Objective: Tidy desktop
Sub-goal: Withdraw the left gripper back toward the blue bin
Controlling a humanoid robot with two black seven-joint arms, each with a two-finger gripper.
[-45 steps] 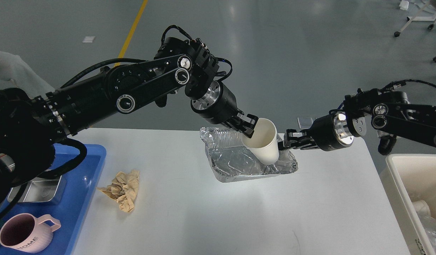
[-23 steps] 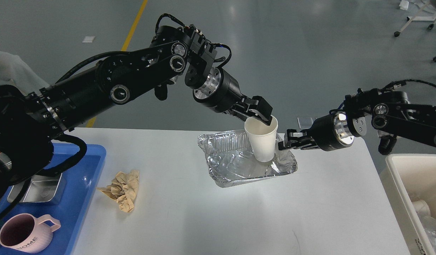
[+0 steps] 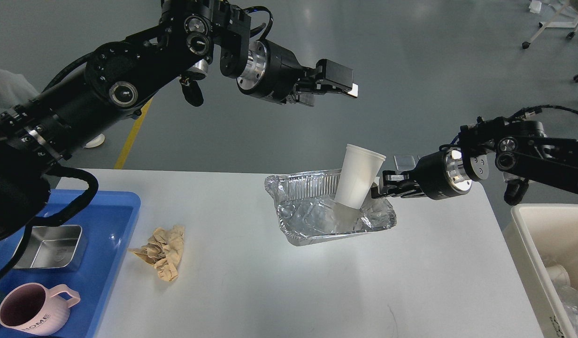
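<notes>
The desktop [image 3: 270, 291] is a wide pale tabletop. A crumpled foil tray [image 3: 317, 220] is held up in the air over its far middle. A white paper cup [image 3: 359, 176] stands inside the tray, leaning to the right. My right gripper [image 3: 378, 188] is shut on the foil tray's far right rim, just beside the cup. My left gripper [image 3: 347, 91] is open and empty, high above the tray and apart from the cup. A crumpled brown paper [image 3: 162, 251] lies on the desktop left of the middle.
A blue tray [image 3: 110, 234] at the left edge holds a small metal box [image 3: 49, 240] and a pink mug [image 3: 28, 310]. A cream bin [image 3: 528, 244] with rubbish inside stands past the desktop's right edge.
My left gripper let go of the paper cup's rim and rose up and away. The cup now stands leaning in the foil tray. The right arm has hardly moved.
</notes>
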